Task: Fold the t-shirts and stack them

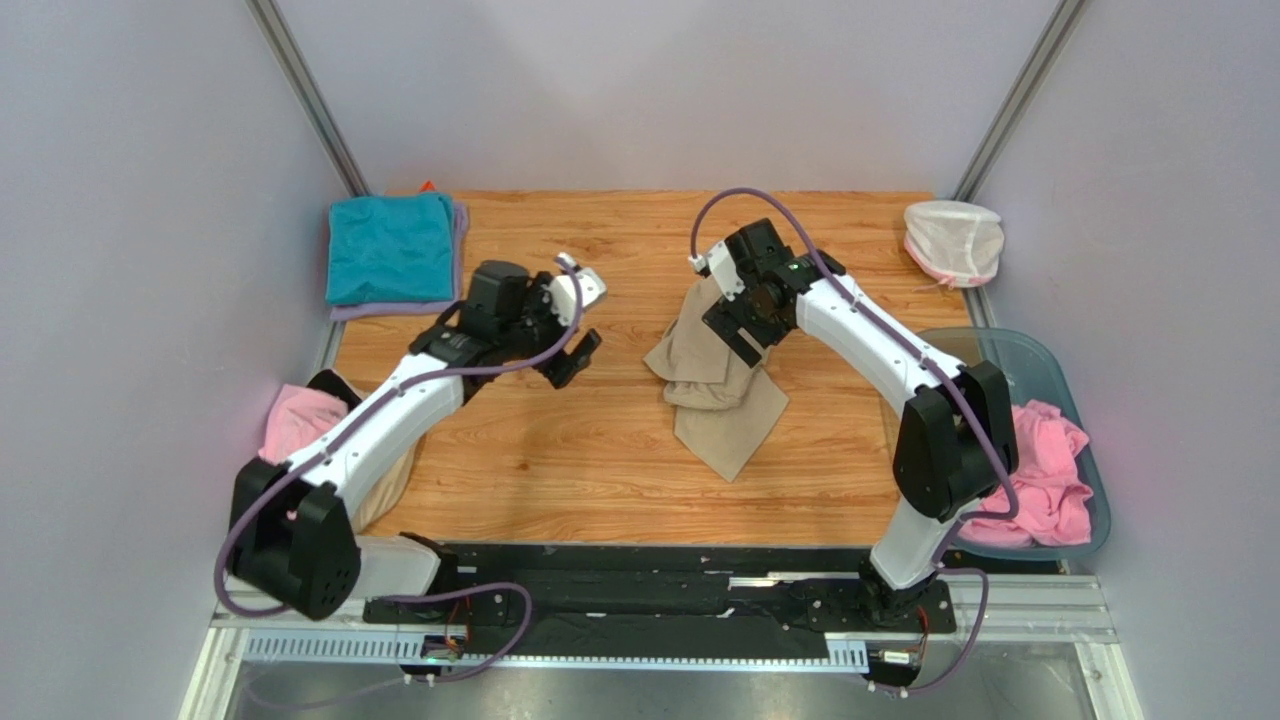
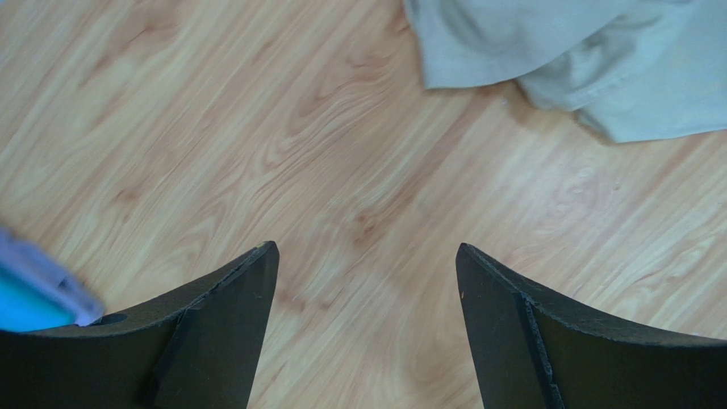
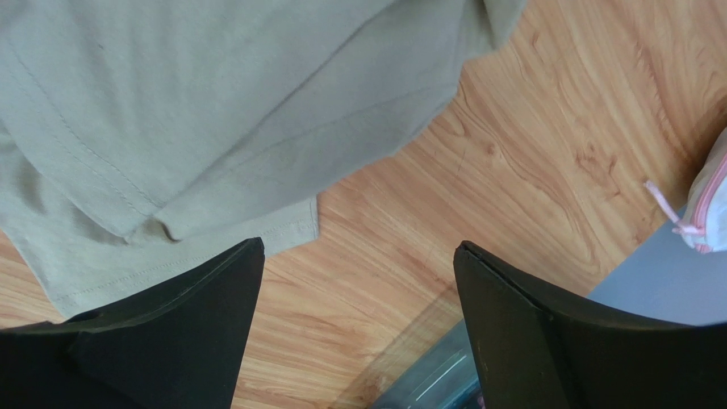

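With fingers apart and empty on our right gripper (image 3: pixel 358 244) and left gripper (image 2: pixel 367 245), the tan shirt (image 1: pixel 718 383) lies bunched just beyond the right fingertips, well ahead of the left's — we risk pinching several layers together and dragging the heap, not flattening it.

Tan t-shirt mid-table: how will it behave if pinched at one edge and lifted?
Likely floppy: the tan t-shirt lies crumpled in overlapping layers, so it should drape and unfold. Probably light; the cloth looks thin. Pushed, it may bunch on the table rather than slide.
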`<control>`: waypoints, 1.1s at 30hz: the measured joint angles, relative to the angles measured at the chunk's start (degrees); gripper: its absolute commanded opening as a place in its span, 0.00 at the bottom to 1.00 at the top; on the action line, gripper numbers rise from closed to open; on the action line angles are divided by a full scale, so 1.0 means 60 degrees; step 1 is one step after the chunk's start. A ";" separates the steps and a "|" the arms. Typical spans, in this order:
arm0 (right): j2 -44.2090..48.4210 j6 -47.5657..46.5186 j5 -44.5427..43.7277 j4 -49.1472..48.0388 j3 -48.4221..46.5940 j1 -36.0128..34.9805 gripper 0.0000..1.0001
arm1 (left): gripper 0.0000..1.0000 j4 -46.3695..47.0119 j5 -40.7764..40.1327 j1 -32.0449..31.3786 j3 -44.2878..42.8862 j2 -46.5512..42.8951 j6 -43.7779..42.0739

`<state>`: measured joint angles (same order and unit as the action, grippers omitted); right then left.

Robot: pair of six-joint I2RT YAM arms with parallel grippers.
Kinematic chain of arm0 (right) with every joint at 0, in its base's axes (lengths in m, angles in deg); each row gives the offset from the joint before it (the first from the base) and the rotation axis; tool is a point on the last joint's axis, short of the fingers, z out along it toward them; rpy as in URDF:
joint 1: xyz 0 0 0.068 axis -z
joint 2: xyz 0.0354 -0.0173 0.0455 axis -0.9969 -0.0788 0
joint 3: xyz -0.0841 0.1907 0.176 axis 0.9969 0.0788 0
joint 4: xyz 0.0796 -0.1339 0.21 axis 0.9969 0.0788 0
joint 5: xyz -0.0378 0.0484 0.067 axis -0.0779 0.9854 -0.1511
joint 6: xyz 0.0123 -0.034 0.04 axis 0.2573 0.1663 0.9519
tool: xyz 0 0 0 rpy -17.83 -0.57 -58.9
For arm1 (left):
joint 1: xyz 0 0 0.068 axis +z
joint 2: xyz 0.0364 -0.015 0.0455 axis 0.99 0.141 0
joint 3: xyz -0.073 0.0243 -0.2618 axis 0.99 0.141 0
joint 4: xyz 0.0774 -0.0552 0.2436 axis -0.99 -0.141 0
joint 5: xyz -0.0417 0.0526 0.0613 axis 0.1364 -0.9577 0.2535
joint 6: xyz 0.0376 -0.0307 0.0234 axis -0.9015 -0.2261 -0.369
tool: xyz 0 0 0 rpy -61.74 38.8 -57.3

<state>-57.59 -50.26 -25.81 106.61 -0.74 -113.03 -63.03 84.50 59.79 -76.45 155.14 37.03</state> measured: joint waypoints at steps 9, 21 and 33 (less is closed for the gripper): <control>0.1184 0.0277 -0.0474 -0.0430 0.0896 0.0645 0.88 | 0.86 0.0066 -0.0157 -0.2251 -0.2160 0.2947 -0.0058; 0.2641 0.0280 -0.0863 -0.0612 0.3544 0.1825 0.87 | 0.83 0.0091 -0.0295 -0.3490 -0.4510 0.5668 0.0047; 0.3410 -0.0233 -0.0426 -0.0787 0.4324 0.4120 0.86 | 0.82 -0.0178 -0.0678 -0.4404 -0.5275 0.6761 0.0270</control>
<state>-37.13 -51.66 -28.37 101.89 25.20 -88.31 -64.11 80.44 33.36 -108.10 195.71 38.65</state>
